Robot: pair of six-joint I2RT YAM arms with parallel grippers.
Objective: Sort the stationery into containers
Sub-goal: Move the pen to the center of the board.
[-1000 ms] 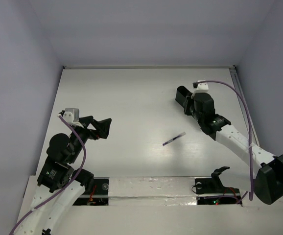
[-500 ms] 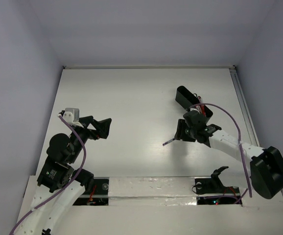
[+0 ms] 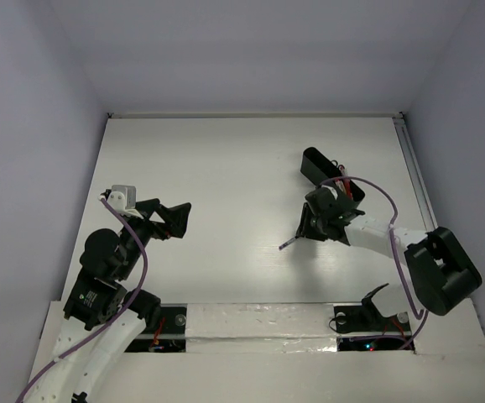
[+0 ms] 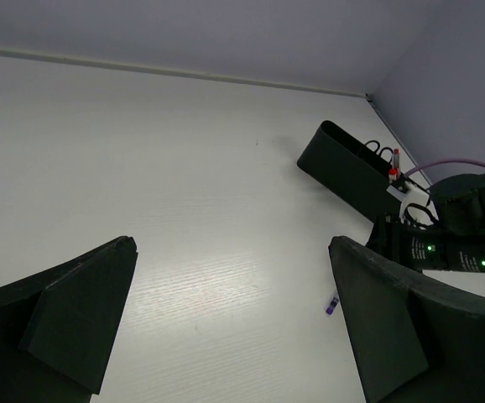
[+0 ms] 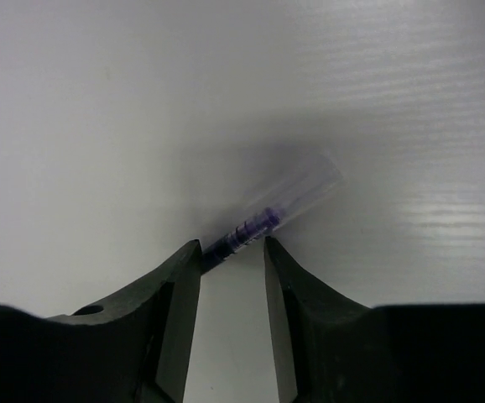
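The dark blue-purple pen (image 5: 268, 218) lies slanted on the white table; one end shows in the top view (image 3: 285, 246) and in the left wrist view (image 4: 331, 304). My right gripper (image 3: 307, 228) is down over it, and its jaws (image 5: 230, 249) are part open with one tip on each side of the pen's dark end. The long black tray (image 3: 326, 170) stands behind it, holding black-handled scissors (image 4: 379, 151) and a red pen (image 4: 394, 157). My left gripper (image 3: 175, 217) is wide open and empty, held above the table at the left. The eraser is out of view.
White walls close the table at the back and sides. A taped strip (image 3: 259, 323) runs along the near edge between the arm bases. The right arm's purple cable (image 3: 377, 197) loops over the tray's near end.
My right arm has swung from above the tray down and toward the near left onto the pen. The left arm has not moved.
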